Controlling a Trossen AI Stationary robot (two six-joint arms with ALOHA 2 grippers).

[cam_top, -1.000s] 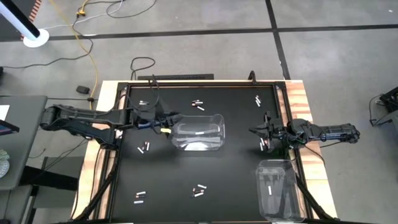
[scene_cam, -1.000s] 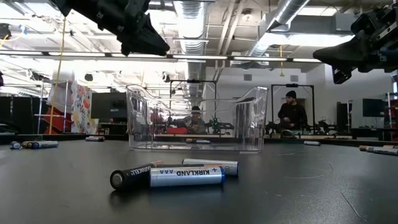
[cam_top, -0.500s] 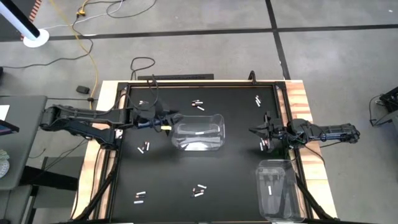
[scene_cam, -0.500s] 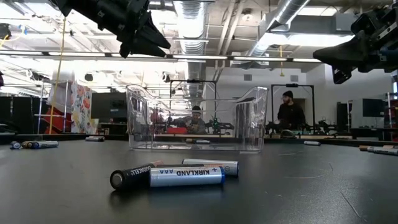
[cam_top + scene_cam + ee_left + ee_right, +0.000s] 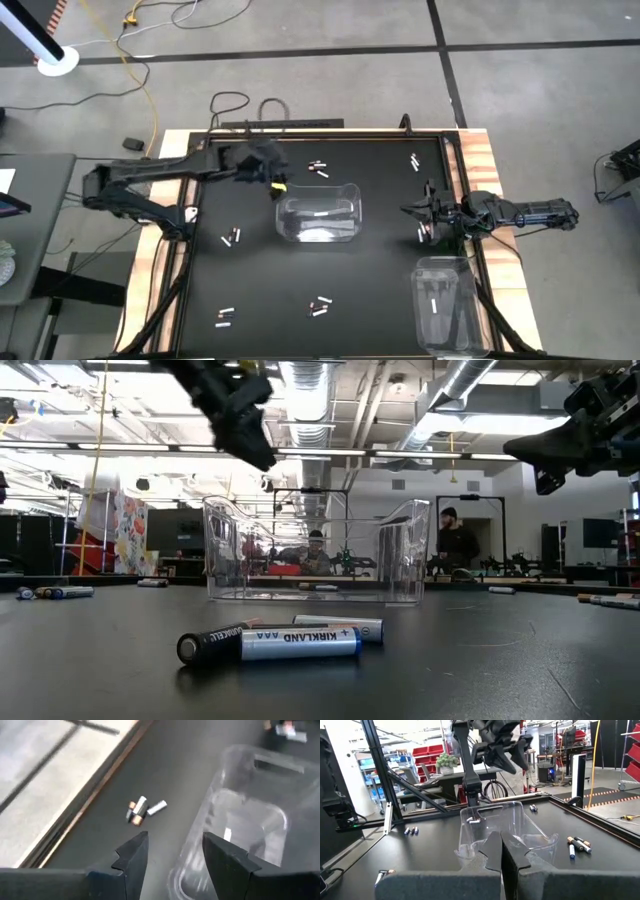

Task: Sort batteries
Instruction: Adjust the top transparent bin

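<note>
Black matting covers the wood-edged table (image 5: 482,150), seen from above with small slim cylindrical batteries (image 5: 318,166) scattered in small clusters: toward 12 o'clock, toward 1 o'clock near the far right corner, toward 9 o'clock left of centre, and toward 6 and 7 o'clock along the near side. At the centre sits a clear rectangular plastic bin (image 5: 318,213) with one white battery lying inside; a second clear plastic bin (image 5: 446,300) stands toward 5 o'clock, holding a white battery.

Left gripper (image 5: 277,187) hangs above the table at about 11 o'clock from the central bin, just off its corner. Its dark fingers (image 5: 131,854) are spread apart with nothing between them; the wrist view shows a cluster of batteries on the mat beyond them, beside the bin.

Right gripper (image 5: 407,211) waits at 3 o'clock, raised off the table, its fingers (image 5: 492,851) pressed together and empty.

From table height, a dark battery and two white ones lie together in the foreground.
</note>
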